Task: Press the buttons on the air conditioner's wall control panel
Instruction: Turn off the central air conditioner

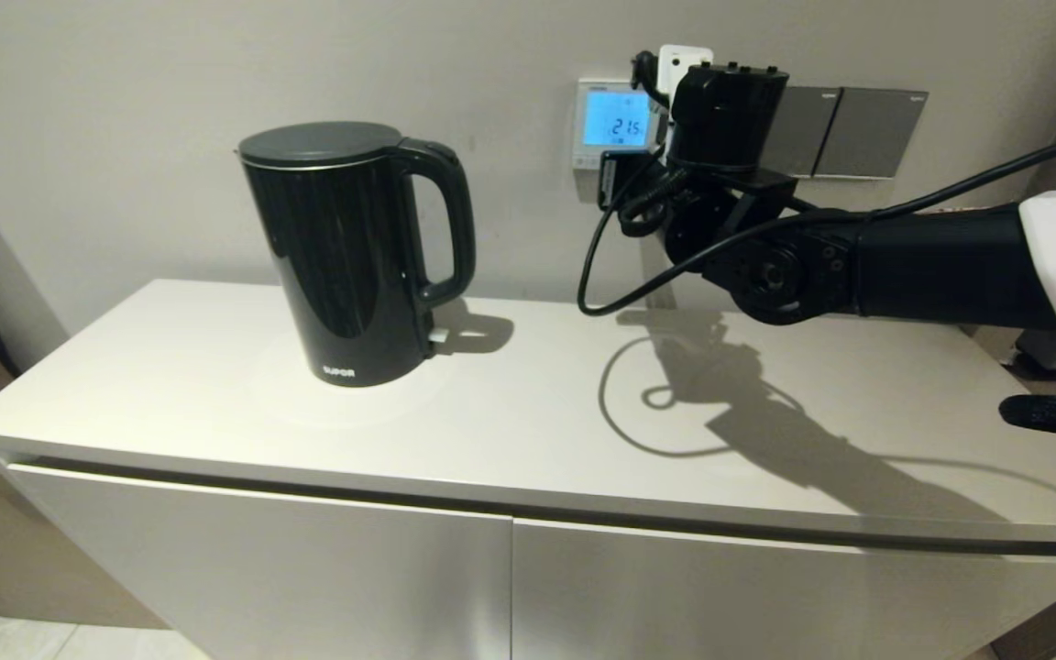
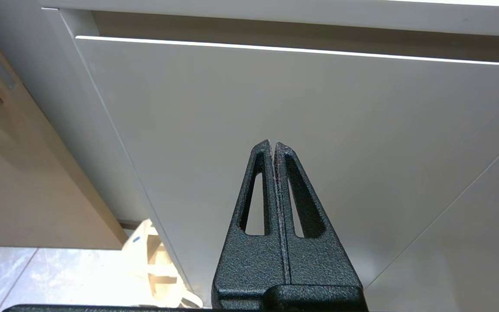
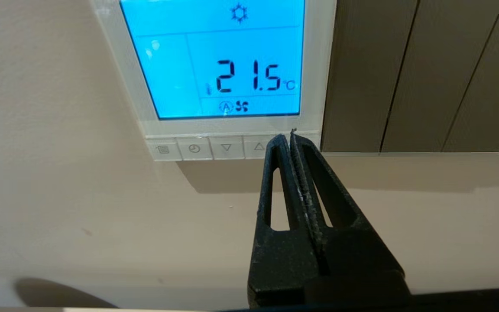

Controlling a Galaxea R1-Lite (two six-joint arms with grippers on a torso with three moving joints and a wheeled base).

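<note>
A plain beige wall [image 1: 216, 82] backs a white cabinet surface [image 1: 528, 422], on which a glossy black electric kettle [image 1: 354, 252] is stood. In the head view, the small white-framed wall control panel with its lit blue screen [image 1: 613, 122] is seen beside dark grey switch plates [image 1: 844, 131]; the right claw [image 1: 615, 179] is raised to its lower edge.

In the left wrist view, the left claw [image 2: 273, 145] is seen fully closed and empty, parked low before the white cabinet door [image 2: 275, 108].

In the right wrist view, the right claw [image 3: 287, 136] is closed, empty, its tips at the row of pale grey buttons [image 3: 210, 148], covering the key nearest the switch plates. A press appears in hand; a short retreat and sideways shift are judged necessary next.
</note>
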